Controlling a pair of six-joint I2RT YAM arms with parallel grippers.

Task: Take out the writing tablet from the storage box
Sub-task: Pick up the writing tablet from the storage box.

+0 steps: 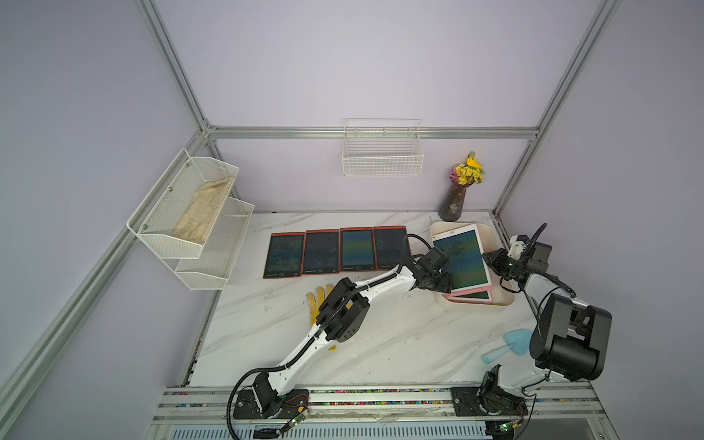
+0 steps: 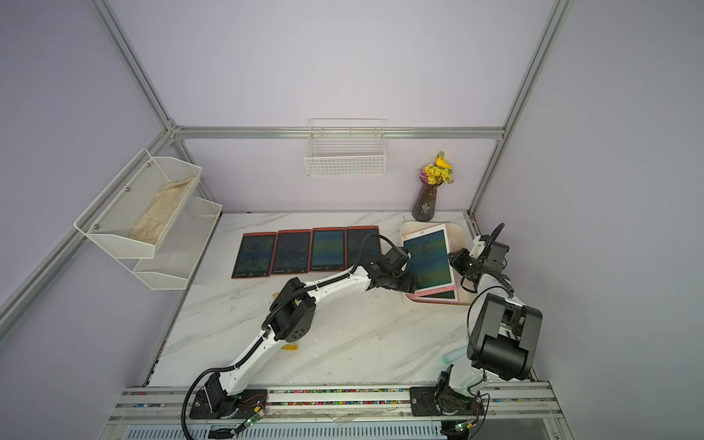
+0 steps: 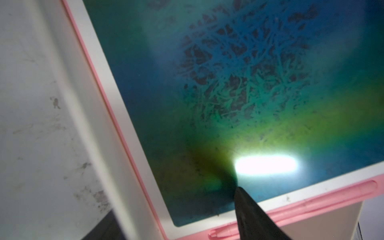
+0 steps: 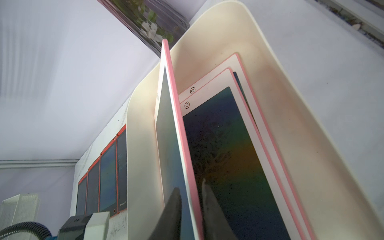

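The cream storage box (image 1: 476, 307) (image 2: 434, 303) stands at the back right of the table. Pink-edged white writing tablets are stacked in it. The top writing tablet (image 1: 461, 263) (image 2: 428, 259) (image 4: 166, 145) is tilted, its right long edge raised off the two below (image 4: 224, 155). My right gripper (image 1: 491, 263) (image 4: 190, 185) is part open around that raised edge, one finger on the screen side and one behind. My left gripper (image 1: 445, 280) is open at the tablet's near left corner; one dark finger (image 3: 249, 212) hovers over the screen (image 3: 228, 83).
Several red-framed tablets (image 1: 335, 251) lie in a row left of the box. A vase of flowers (image 1: 453, 202) stands just behind it. A yellow glove (image 1: 318, 301) lies under the left arm, a blue scoop (image 1: 510, 344) near the right arm's base. A wire basket (image 1: 383, 152) and mesh shelf (image 1: 190, 221) hang on the walls.
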